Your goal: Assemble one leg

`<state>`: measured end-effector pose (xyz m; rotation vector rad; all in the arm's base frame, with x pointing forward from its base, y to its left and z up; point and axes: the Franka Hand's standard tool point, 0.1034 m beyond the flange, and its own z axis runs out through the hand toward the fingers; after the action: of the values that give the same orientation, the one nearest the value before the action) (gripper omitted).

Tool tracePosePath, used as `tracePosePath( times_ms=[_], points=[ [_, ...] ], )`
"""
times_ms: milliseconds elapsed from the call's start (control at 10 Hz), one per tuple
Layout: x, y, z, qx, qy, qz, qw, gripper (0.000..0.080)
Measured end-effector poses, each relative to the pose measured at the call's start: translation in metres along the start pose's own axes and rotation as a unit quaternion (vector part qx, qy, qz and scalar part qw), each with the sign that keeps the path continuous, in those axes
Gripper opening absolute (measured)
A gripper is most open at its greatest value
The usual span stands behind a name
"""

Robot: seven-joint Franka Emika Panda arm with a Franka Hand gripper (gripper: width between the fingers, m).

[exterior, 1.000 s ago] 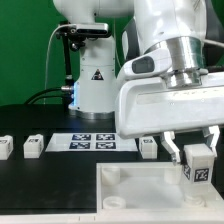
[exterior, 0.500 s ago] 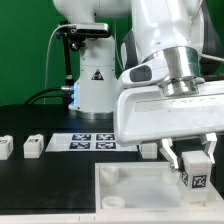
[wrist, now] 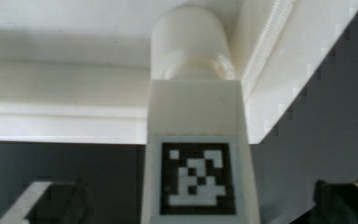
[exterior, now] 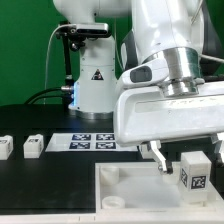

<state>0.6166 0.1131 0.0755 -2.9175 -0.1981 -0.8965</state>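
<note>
A white leg [exterior: 194, 172] with a black-and-white tag stands upright on the corner of the large flat white square part [exterior: 130, 190], at the exterior view's right. My gripper [exterior: 188, 160] is open around it, one finger [exterior: 158, 157] on each side with a gap to the leg. In the wrist view the leg [wrist: 201, 150] runs down the middle, its rounded end at the white part [wrist: 69, 90]. My gripper [wrist: 194, 205] straddles it, fingers [wrist: 43, 200] apart from its sides.
Two more legs [exterior: 33, 146] [exterior: 4, 147] lie on the black table at the exterior view's left, and a third [exterior: 149, 148] sits behind my hand. The marker board [exterior: 92, 141] lies in front of the arm's base [exterior: 95, 80].
My fingers have spread apart and let go of the leg. The leg stays upright on the white part's corner.
</note>
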Motion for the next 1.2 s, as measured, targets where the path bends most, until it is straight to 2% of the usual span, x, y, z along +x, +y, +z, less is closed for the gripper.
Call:
tracePosePath(
  times_ms=[500, 700, 900, 1000, 1200],
  points=[
    [0.000, 0.001, -0.001, 0.000, -0.004, -0.001, 1.000, 0.0649],
    [0.016, 0.011, -0.017, -0.003, -0.022, 0.000, 1.000, 0.0649],
    [0.027, 0.024, -0.018, -0.004, -0.050, 0.003, 0.999, 0.0649],
    [0.027, 0.026, -0.014, 0.000, -0.084, 0.007, 0.996, 0.0649],
    [0.028, 0.015, -0.012, 0.019, -0.199, 0.017, 0.980, 0.0649]
  ],
)
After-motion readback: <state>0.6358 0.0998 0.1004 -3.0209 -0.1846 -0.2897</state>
